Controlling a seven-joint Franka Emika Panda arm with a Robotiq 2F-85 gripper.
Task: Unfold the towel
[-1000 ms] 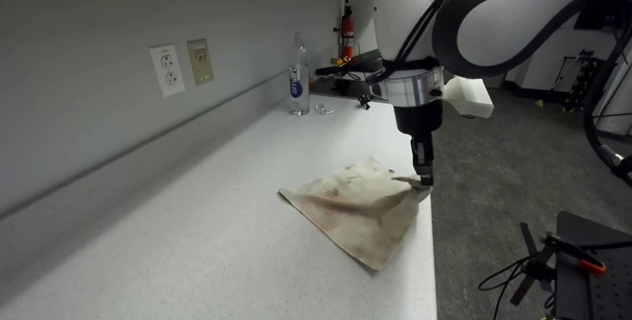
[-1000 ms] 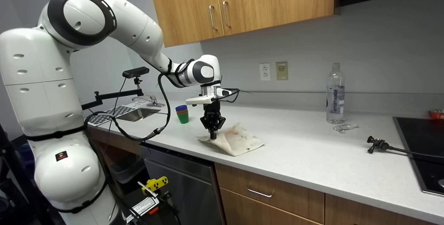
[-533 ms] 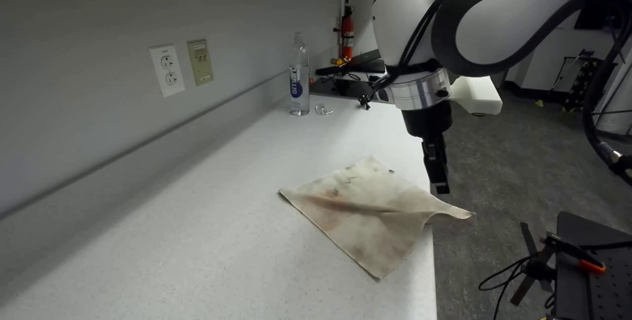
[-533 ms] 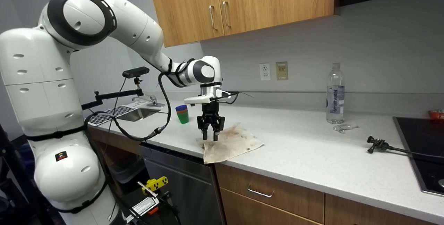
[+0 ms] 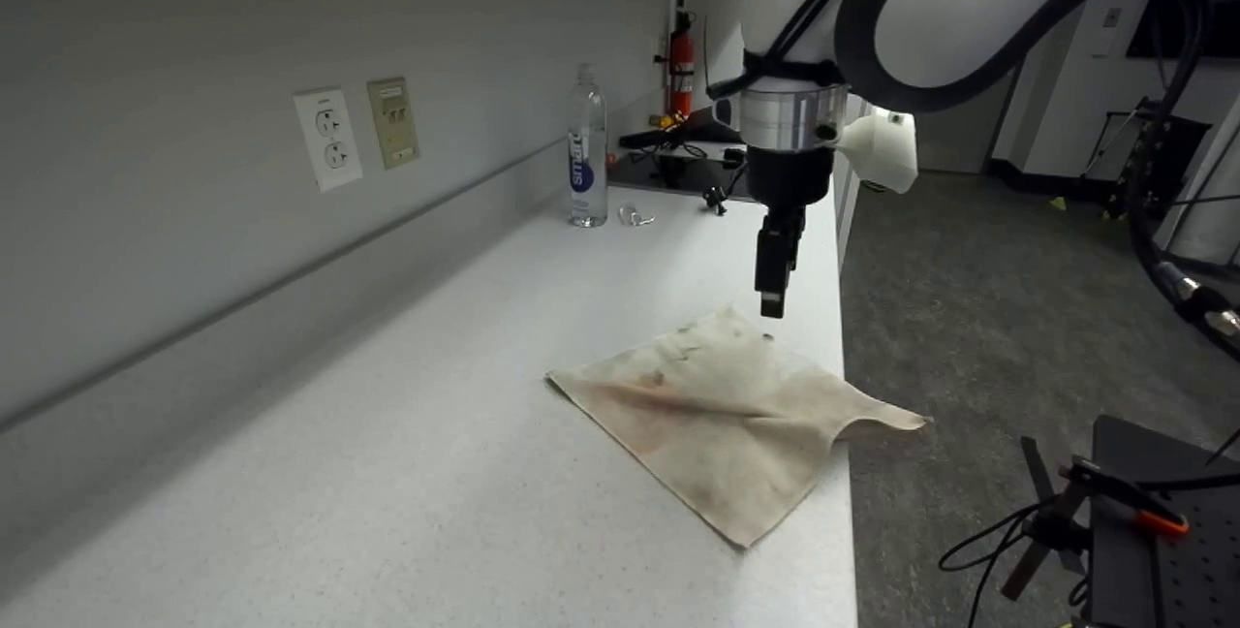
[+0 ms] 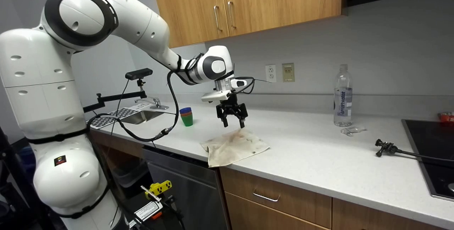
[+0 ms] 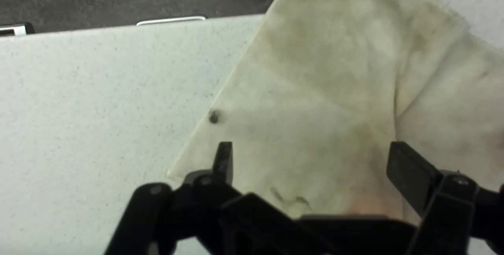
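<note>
towel (image 5: pixel 717 429): we find it, beige and stained, on the desk (image 5: pixel 387 492) at the front edge, one corner hanging out past that edge; we see the overhang in both exterior views.
spread: most of it lies flat before us, with a crease running toward the overhanging corner; in the wrist view we see a sharp fold on the right.
stains: we make out a reddish patch, short dark marks and a small dark spot right at one edge.
hand (image 6: pixel 234 125): we see it wide, its two fingers (image 7: pixel 413 174) well apart and pointing down.
height: we see the hand raised above the towel, apart from it; in the wrist view the fingers hide part of the towel from us.
bottle (image 6: pixel 343 97): clear, labelled, upright on the desk, well apart from the towel; just beside it we see a small clear thing (image 6: pixel 352 131) that we cannot name.
cups (image 6: pixel 186 117): a nested stack, blue, reddish and green, which we see standing near the sink (image 6: pixel 142 117).
cooktop (image 6: pixel 432 144): black, adjoining the desk as we see it; a black mount (image 6: pixel 388 147) lies near it, with a cable (image 6: pixel 422 156) running from it over the cooktop.
wall (image 5: pixel 174 47): we see a white outlet (image 5: pixel 327 139) and a beige plate (image 5: pixel 392 122) side by side.
cabinet (image 6: pixel 262 6): wooden, with two metal handles (image 6: pixel 217 17), which we see hung above the desk.
</note>
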